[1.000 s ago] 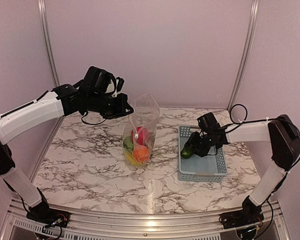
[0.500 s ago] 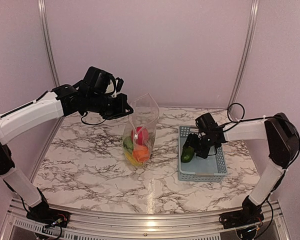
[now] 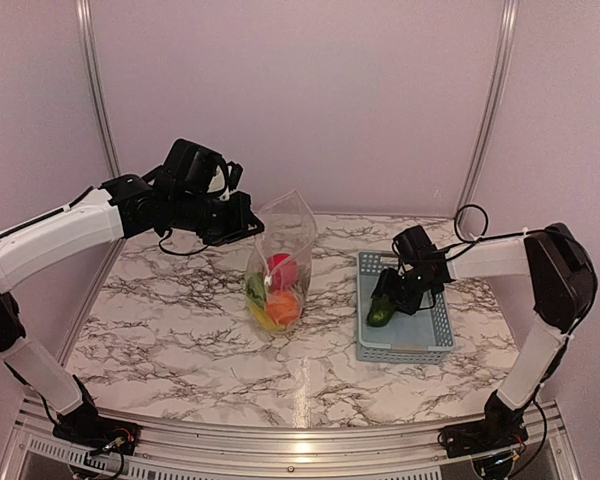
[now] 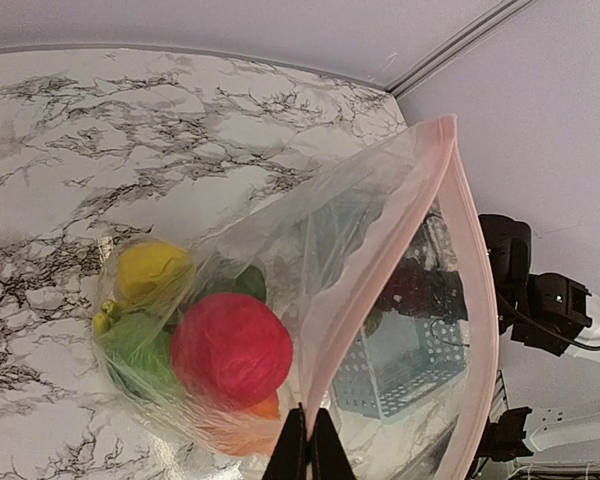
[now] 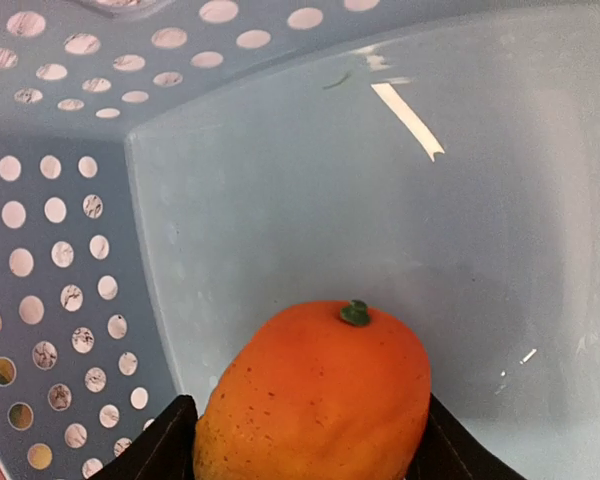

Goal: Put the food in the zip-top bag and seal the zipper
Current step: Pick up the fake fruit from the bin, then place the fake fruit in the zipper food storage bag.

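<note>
The clear zip-top bag stands upright mid-table, its mouth held up. My left gripper is shut on the pinkish zipper strip at the mouth's near edge. Inside the bag lie a red apple, an orange, a yellow pepper and a green piece. The green-orange mango lies in the grey-blue basket. My right gripper reaches down into the basket, one finger against each side of the mango.
The perforated basket wall is close on the right gripper's left side. A cable loops behind the right arm. Metal frame posts rise at the table's back corners.
The right gripper has sunk slightly into the basket with the mango, its jaws widening then narrowing. The left arm holding the bag mouth has barely shifted.
</note>
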### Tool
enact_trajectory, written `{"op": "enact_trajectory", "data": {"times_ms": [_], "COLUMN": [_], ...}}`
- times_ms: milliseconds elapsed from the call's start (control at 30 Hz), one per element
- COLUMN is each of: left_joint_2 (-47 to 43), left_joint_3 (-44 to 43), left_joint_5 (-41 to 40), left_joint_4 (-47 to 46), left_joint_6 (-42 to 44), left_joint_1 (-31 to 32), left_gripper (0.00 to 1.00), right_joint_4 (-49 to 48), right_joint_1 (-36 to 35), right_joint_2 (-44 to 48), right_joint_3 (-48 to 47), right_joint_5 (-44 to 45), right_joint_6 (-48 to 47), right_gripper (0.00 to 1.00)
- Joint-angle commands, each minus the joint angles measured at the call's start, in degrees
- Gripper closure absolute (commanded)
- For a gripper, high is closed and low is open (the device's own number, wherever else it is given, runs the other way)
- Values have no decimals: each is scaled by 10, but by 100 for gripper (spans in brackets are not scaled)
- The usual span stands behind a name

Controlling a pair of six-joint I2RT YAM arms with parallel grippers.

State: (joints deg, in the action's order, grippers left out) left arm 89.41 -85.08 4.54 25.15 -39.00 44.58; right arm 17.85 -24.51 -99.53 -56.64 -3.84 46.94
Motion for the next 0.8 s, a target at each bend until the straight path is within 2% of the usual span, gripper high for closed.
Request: {"op": "enact_trajectory", "data": {"times_ms": [0, 300, 500, 767], "left_joint_2": [-22, -21, -15, -1], "left_joint_3": [9, 11, 6, 0], "left_joint_5": [2, 0, -1, 13], "left_joint_4": [-7, -9, -13, -21], "left_joint_6": [-6, -5, 0, -6], "left_joint_1": [0, 0, 0, 0], "left_gripper": [100, 100, 100, 100], "right_joint_4": [-7, -15, -6, -12], "right_joint_1": [10, 2, -32, -122], "right_joint_2": [2, 135, 190, 191], "right_joint_3": [-28, -74, -150, -252], "right_joint_5": [-13, -23, -24, 4], "right_joint_6": [-31, -94, -145, -194], "right_gripper": [40, 57, 58, 62]}}
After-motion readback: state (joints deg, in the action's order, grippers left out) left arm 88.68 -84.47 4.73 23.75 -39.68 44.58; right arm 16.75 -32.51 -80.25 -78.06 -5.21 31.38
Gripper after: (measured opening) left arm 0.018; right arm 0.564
